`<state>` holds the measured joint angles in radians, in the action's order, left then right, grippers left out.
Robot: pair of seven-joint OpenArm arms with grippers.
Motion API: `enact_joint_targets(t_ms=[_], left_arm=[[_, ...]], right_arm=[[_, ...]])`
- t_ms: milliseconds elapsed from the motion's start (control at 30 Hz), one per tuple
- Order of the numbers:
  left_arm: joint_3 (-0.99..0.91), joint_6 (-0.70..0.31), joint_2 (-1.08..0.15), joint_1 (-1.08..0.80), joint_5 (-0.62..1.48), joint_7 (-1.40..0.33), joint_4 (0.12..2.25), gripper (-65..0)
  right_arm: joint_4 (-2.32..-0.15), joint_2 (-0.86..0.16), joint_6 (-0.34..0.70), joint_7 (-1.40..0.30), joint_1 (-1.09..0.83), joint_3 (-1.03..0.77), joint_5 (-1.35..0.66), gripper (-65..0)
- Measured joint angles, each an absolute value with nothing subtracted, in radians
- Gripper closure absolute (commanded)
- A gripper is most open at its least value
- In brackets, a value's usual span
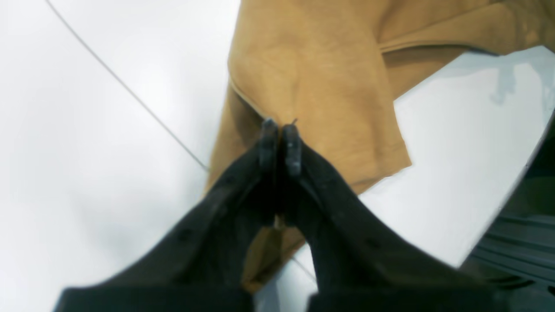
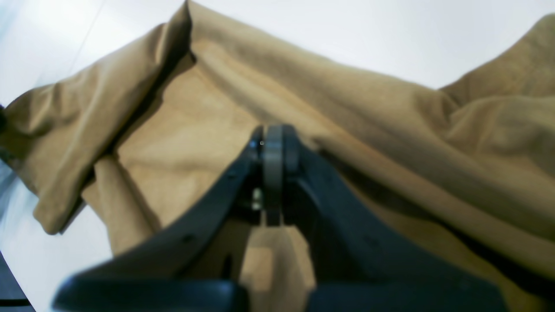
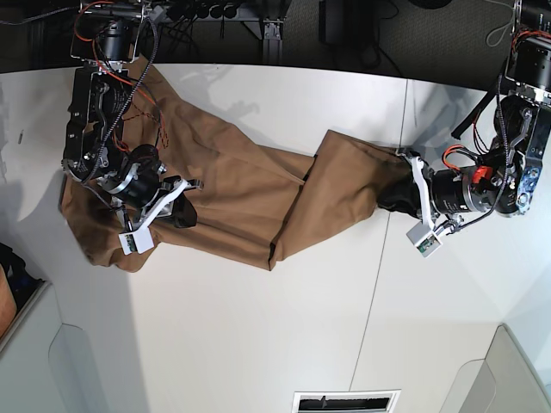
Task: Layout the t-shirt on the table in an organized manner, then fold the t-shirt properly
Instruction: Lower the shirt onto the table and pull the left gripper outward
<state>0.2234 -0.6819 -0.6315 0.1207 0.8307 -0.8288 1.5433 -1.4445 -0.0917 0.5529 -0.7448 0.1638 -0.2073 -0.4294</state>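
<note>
The tan t-shirt (image 3: 250, 202) lies rumpled and stretched in a long band across the white table (image 3: 258, 335), from the far left corner toward the middle right. At its right end my left gripper (image 3: 398, 196) is shut on the t-shirt; in the left wrist view its fingertips (image 1: 279, 130) meet on a hem of the t-shirt (image 1: 312, 78). Over the shirt's left part, my right gripper (image 3: 181, 217) is shut but empty. In the right wrist view this gripper's closed fingertips hold nothing, and folds of the t-shirt (image 2: 182, 130) run beneath them.
A thin dark seam (image 3: 372, 284) crosses the tabletop under the shirt's right end, seam (image 1: 125, 89). The table's edge (image 1: 498, 216) lies close to my left gripper. Cables and dark gear (image 3: 215, 13) line the far edge. A vent slot (image 3: 344, 401) sits at the near edge.
</note>
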Motion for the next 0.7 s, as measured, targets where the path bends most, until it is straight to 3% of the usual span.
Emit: enact_joint_targets(t_ms=[233,467,567,667,700], left_arm=[[0.223,-0.692,-0.634,0.349,0.802,-0.776,1.544,0.0],[0.223,-0.702,-0.617,0.467,0.429,-0.416,1.426,0.0],[0.223,-0.701,-0.583,0.528,0.355,-0.35,1.305,-1.0],[0.223,-0.7,-0.544,0.572,0.367,-0.339,1.196,-34.1],[0.223,-0.7,-0.535,0.581,0.377,-0.339,1.17,-42.3]], right_arm=[[-1.444,-0.092,0.553,-0.749,0.164,-0.207,-0.43,0.0],[-1.444,-0.091,0.553,-0.757,0.164,-0.207,-0.432,0.0],[-1.444,-0.091,0.553,-0.76,0.164,-0.207,-0.431,0.0],[-1.444,-0.092,0.553,-0.762,0.164,-0.207,-0.432,0.0],[-1.444,-0.092,0.553,-0.763,0.164,-0.207,-0.434,0.0]])
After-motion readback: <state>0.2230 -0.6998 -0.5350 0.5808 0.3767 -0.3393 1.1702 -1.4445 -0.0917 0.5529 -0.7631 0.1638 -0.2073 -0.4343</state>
